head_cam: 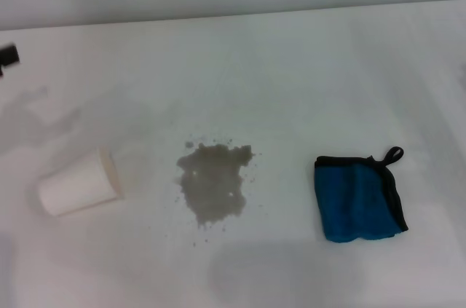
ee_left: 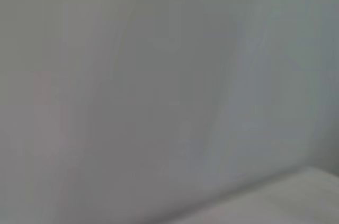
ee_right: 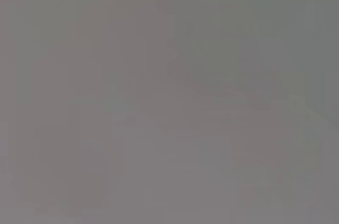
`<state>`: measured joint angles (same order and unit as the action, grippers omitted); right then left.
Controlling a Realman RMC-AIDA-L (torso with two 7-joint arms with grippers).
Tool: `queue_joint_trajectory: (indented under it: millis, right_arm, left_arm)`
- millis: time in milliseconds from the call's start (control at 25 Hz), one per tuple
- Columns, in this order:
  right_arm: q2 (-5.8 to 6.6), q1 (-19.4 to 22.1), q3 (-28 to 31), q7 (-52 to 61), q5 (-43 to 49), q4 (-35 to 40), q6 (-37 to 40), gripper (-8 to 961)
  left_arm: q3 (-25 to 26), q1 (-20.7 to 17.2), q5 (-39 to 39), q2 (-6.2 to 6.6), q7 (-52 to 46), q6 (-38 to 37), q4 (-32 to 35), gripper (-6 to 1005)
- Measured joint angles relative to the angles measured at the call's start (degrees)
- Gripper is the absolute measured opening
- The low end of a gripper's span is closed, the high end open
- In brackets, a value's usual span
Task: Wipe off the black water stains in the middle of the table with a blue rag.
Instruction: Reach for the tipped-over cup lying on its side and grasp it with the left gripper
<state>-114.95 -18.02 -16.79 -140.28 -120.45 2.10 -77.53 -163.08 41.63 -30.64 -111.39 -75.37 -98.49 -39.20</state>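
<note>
Blue rag (head_cam: pixel 358 199): untouched on bench (head_cam: pixel 291 68), right of grey-brown water stains (head_cam: pixel 213 180). My grippers mostly unseen (state: cannot tell). Grab rag by folded body first.

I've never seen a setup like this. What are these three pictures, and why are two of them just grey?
This is a two-armed robot with three cameras. The clear picture comes from its head, looking down at a white table. On it lie a tipped-over paper cup, a grey-brown water stain in the middle and a folded blue rag to the right. The two grey pictures come from cameras on its wrists, which show only blank surface. Only a tip of the left gripper is in view, and nothing is held yet.
</note>
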Motion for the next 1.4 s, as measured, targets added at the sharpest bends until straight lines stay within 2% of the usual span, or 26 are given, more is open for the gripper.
queue_joint_trajectory:
  millis: [40,80,200,240,560,760,800,880,960,1240,1320,1400]
  right_arm:
    - [-0.01,0.0,0.0,0.5,-0.3,-0.4,0.0,871]
    - [-0.01,0.1,0.0,0.9,-0.6,-0.9,0.0,871]
    - [-0.01,0.3,0.0,2.2,-1.1,-3.0,-0.5,871]
    - [-0.01,0.3,0.0,2.2,-1.1,-3.0,-0.5,871]
    - [-0.01,0.6,0.0,1.9,-1.1,-5.5,-0.6,871]
    - [0.0,0.6,0.0,1.8,-1.1,-5.6,-0.1,871]
    - [-0.01,0.7,0.0,1.8,-1.1,-5.7,-0.1,871]
    - [-0.01,0.8,0.0,1.8,-1.1,-5.7,-0.1,871]
    - [-0.01,1.2,0.0,1.8,-1.1,-5.9,-0.2,870]
    - [0.03,2.0,0.0,2.0,-1.0,-6.2,-0.5,870]
    - [0.04,2.1,0.0,2.0,-1.0,-6.2,-0.5,870]
    - [0.05,2.0,0.0,1.9,-1.0,-6.2,-0.5,871]
  left_arm:
    - [0.0,2.6,7.4,1.35,-2.6,-3.5,-2.9,885]
    - [0.0,4.4,12.6,1.79,-3.7,-5.2,-4.9,884]
    - [-0.1,8.1,21.8,2.29,-4.7,-7.5,-7.9,884]
    - [-0.1,10.1,26.9,2.59,-5.1,-8.3,-8.8,884]
    - [-0.2,19.6,45.3,3.21,-4.2,-9.9,-13.2,885]
    - [-0.3,24.8,53.8,2.75,-0.4,-9.9,-14.9,885]
    - [-0.3,26.5,56.3,2.25,1.4,-9.5,-15.0,884]
    - [-0.3,27.2,57.1,1.91,2.1,-9.2,-15.1,884]
    - [-0.3,28.3,58.1,0.71,3.2,-8.8,-15.1,884]
    - [-0.3,29.5,63.1,-5.71,5.4,-1.4,-15.5,885]
    - [-0.3,29.5,63.6,-6.68,5.6,-0.5,-15.4,884]
    - [-0.3,29.3,63.6,-7.05,5.7,-0.1,-15.2,884]
